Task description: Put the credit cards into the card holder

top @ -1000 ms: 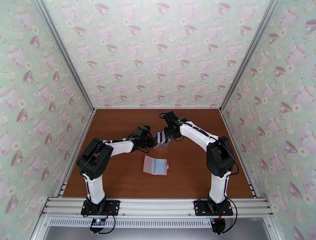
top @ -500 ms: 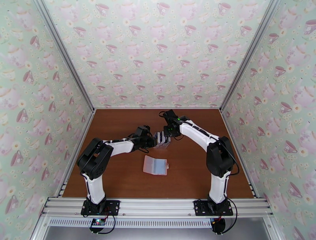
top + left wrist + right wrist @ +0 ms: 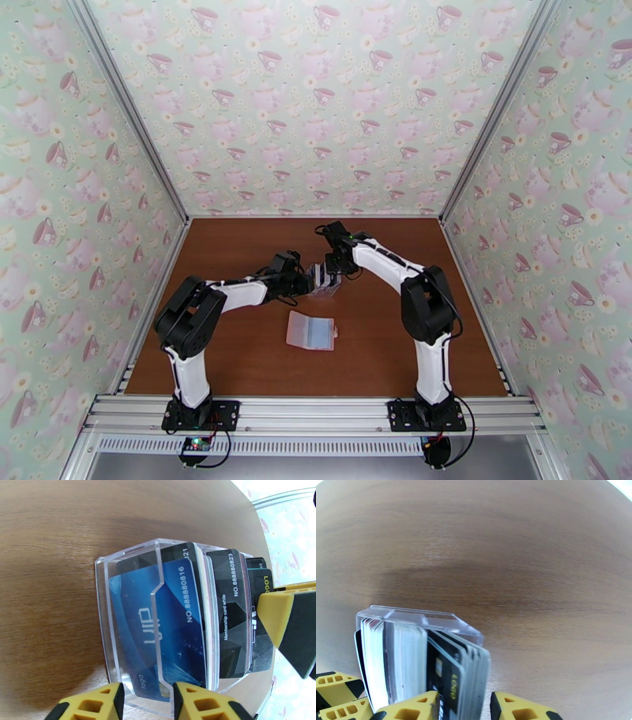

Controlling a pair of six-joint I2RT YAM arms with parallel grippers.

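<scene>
Wooden table, mid-field: clear slotted rack. Left gripper straddles its wall, jaws apart; can't tell if it grips. Right gripper from the far right, jaws apart around the black credit cards fanned at the rack's end. Pink card holder lies open, nearer. Advice: steady the rack and lift one card straight, not the fan.
</scene>
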